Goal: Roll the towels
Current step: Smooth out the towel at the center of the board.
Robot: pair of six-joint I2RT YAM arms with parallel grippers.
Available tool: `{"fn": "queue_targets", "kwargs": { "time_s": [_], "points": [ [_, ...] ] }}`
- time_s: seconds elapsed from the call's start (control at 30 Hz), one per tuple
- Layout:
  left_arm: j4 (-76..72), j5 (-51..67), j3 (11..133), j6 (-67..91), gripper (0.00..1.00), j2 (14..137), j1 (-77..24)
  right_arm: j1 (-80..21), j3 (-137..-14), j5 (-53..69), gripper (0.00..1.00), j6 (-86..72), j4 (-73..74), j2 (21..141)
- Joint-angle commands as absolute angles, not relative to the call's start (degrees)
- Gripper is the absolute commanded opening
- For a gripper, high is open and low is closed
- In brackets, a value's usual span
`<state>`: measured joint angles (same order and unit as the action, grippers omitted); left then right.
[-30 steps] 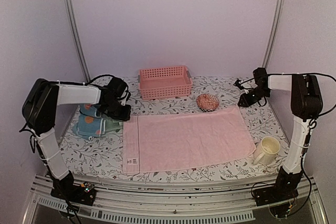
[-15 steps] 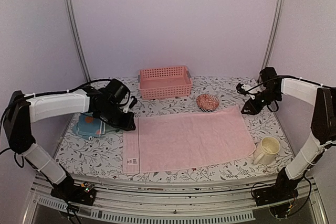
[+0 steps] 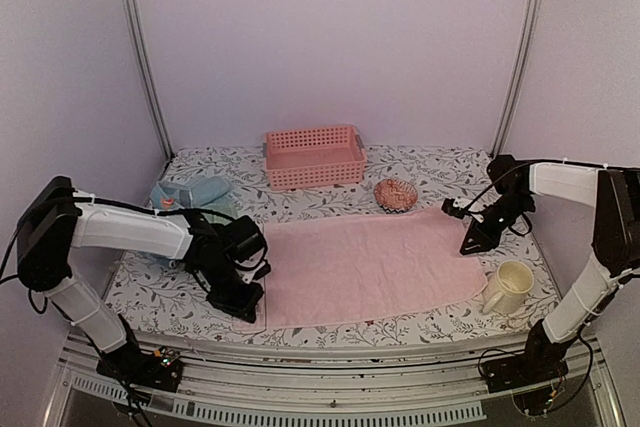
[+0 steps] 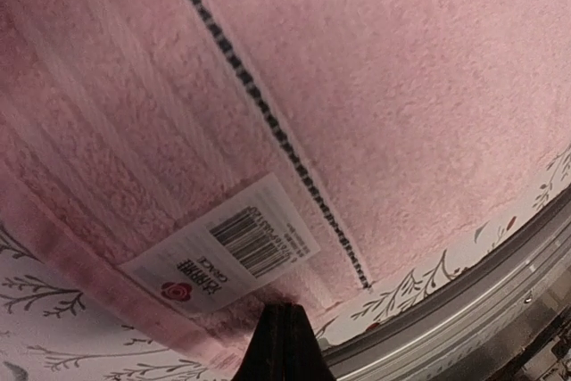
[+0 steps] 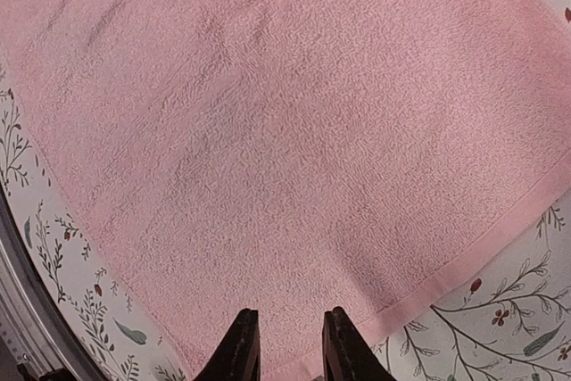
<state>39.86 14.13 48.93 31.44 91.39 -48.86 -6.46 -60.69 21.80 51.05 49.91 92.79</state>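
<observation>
A pink towel (image 3: 365, 267) lies spread flat in the middle of the table. My left gripper (image 3: 243, 303) is down at its near left corner. In the left wrist view the black fingertips (image 4: 282, 327) are pressed together on the towel's hem (image 4: 107, 269), just below a white barcode label (image 4: 223, 252). My right gripper (image 3: 470, 237) hovers over the towel's far right corner. Its jaws stand a little apart (image 5: 287, 345) above the pink towel (image 5: 285, 131), with nothing between them. A heap of blue towels (image 3: 192, 193) sits at the back left.
A pink slatted basket (image 3: 314, 157) stands at the back centre. A small reddish bowl (image 3: 396, 193) lies beside the towel's far edge. A cream mug (image 3: 508, 285) stands near the front right. The table's metal front rail (image 4: 500, 292) runs close to the left gripper.
My left arm swung from the blue towels at the back left to the pink towel's near left corner and shut there. My right gripper moved across to the towel's right corner.
</observation>
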Motion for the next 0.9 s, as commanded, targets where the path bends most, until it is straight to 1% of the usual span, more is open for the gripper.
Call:
{"fn": "queue_targets", "kwargs": {
  "time_s": [0.0,0.17,0.4,0.5,0.6,0.67,0.7,0.8,0.87],
  "points": [
    [41.31,14.09,45.12,37.71,0.00,90.64,-50.84,-6.92,-61.59,23.38,0.27,52.22,49.40,93.35],
    [41.64,15.15,40.39,42.20,0.00,88.90,-52.46,-6.99,-62.61,24.86,0.27,51.36,49.49,94.42],
    [41.95,16.48,33.87,47.18,0.00,82.44,-55.02,-6.94,-64.86,26.61,0.27,51.19,50.63,95.19],
    [44.79,14.74,37.26,45.33,0.00,82.09,-55.02,-6.83,-67.64,27.33,0.27,49.60,50.94,96.83],
    [48.60,11.78,43.74,41.89,0.01,82.87,-54.55,-5.39,-72.40,26.62,0.27,46.22,49.63,99.24],
    [49.82,10.28,47.96,39.35,0.10,83.46,-53.05,-4.00,-76.42,25.42,0.27,42.94,48.56,102.07],
    [49.91,9.50,49.85,38.55,0.17,83.68,-52.05,-3.26,-78.44,24.50,0.28,41.65,48.07,103.56],
    [48.63,6.99,53.72,36.05,0.36,83.93,-47.76,-1.92,-83.56,22.62,0.33,37.34,46.69,107.43],
    [46.35,5.37,54.78,34.41,0.44,83.87,-43.70,-1.64,-86.35,22.71,0.35,36.15,46.37,110.15]
  ]
}}
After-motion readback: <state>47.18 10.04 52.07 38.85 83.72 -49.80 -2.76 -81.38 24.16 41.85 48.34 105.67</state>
